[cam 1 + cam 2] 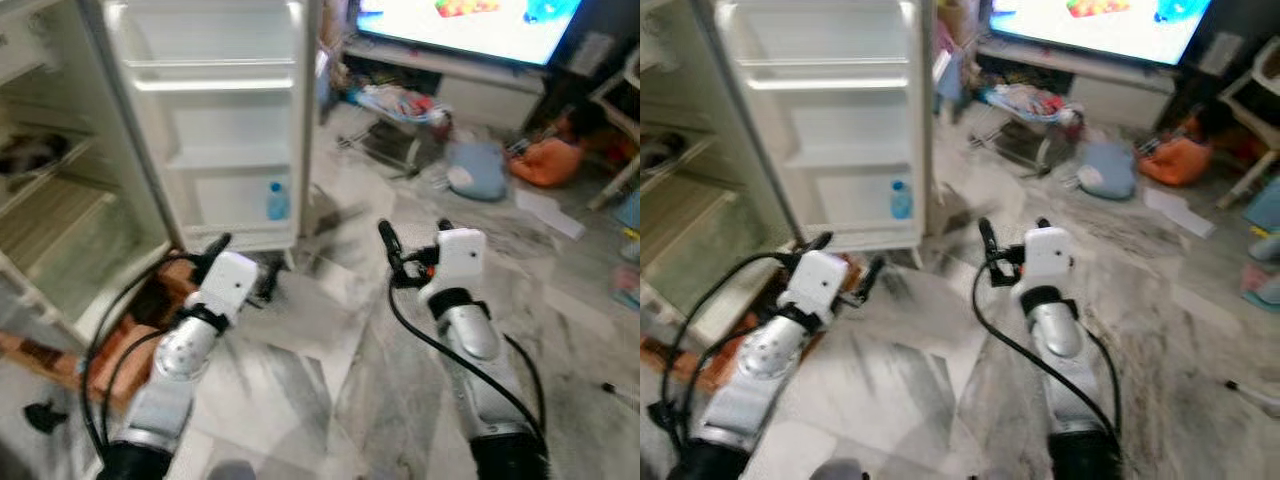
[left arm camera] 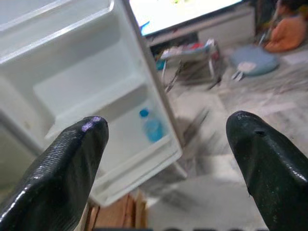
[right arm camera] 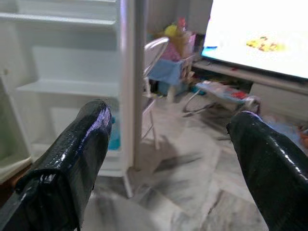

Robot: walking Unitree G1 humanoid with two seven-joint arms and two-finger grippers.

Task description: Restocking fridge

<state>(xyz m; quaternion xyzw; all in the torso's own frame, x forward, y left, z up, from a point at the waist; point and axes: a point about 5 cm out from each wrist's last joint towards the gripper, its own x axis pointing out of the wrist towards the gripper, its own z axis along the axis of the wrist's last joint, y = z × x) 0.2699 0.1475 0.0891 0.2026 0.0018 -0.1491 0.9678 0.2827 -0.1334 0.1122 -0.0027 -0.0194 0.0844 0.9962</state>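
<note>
1. Left eye view: fridge (image 1: pixel 60 200) is being shown open at 10 o'clock, door (image 1: pixel 215 120) swung wide at 12. One blue bottle (image 1: pixel 277 201) is standing in the bottom door shelf; other door shelves are being left bare. Left gripper (image 1: pixel 243 268) and right gripper (image 1: pixel 412 235) are being held low over the floor, nothing gripped. Risk, judged: door edge could be clipped by the left arm if the robot is being walked fwd w/o turning.
2. Right eye view: marble floor (image 1: pixel 940 370) is looking glossy, so slipping is a risk. Clutter is lying at 1–2 o'clock: blue cushion (image 1: pixel 1108 166), lit TV (image 1: pixel 1110 25); child in orange is sitting there too. Wooden crate (image 1: pixel 790 290) is sitting by the fridge base, a trip hazard.
3. Left wrist view: fingers (image 2: pixel 67 163) are being held spread, bottle seen between them, well apart.
4. Right wrist view: fingers (image 3: pixel 72 154) are being held spread, empty; door edge is standing near.
</note>
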